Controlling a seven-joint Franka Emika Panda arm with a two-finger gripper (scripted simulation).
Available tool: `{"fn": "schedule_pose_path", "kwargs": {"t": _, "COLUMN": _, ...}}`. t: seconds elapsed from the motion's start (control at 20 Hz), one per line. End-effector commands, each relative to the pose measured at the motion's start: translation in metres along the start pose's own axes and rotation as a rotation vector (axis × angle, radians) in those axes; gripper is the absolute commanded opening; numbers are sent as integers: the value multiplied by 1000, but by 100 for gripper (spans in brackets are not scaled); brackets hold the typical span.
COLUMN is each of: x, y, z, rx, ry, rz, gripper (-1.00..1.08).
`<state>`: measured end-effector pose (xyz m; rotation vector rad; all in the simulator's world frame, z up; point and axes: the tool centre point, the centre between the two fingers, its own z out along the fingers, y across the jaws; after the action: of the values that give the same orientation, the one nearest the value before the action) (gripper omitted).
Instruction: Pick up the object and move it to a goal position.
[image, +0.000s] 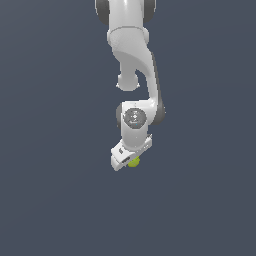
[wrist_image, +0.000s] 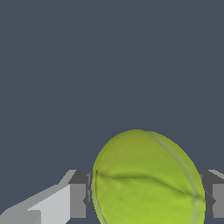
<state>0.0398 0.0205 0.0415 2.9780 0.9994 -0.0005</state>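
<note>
The object (wrist_image: 146, 179), a small yellow-green ball, fills the space between my two fingers in the wrist view. The grey pad of one finger (wrist_image: 78, 199) touches one side of it and the other finger (wrist_image: 215, 197) touches the opposite side. In the exterior view the ball (image: 134, 162) peeks out just under the white hand, mostly hidden by it. My gripper (image: 130, 159) points down, tilted a little, and is shut on the ball. I cannot tell whether the ball rests on the floor or hangs above it.
A plain dark blue-grey surface (image: 60, 200) lies all around the arm. The white arm (image: 132, 60) reaches down from the top of the exterior view. No goal marker shows.
</note>
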Motion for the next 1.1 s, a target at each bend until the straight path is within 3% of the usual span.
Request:
{"fn": "schedule_pose_path", "kwargs": {"t": 0.0, "x": 0, "y": -1, "z": 0, "rx": 0, "ry": 0, "rz": -1, "gripper": -100}}
{"fn": "schedule_pose_path", "kwargs": {"t": 0.3, "x": 1, "y": -4, "z": -3, "rx": 0, "ry": 0, "rz": 0, "gripper": -100}}
{"fn": "schedule_pose_path", "kwargs": {"t": 0.55, "x": 3, "y": -23, "z": -14, "rx": 0, "ry": 0, "rz": 0, "gripper": -100}}
{"fn": "schedule_pose_path", "kwargs": {"t": 1.05, "x": 15, "y": -106, "z": -66, "rx": -1, "ry": -1, "rz": -1, "gripper": -100}}
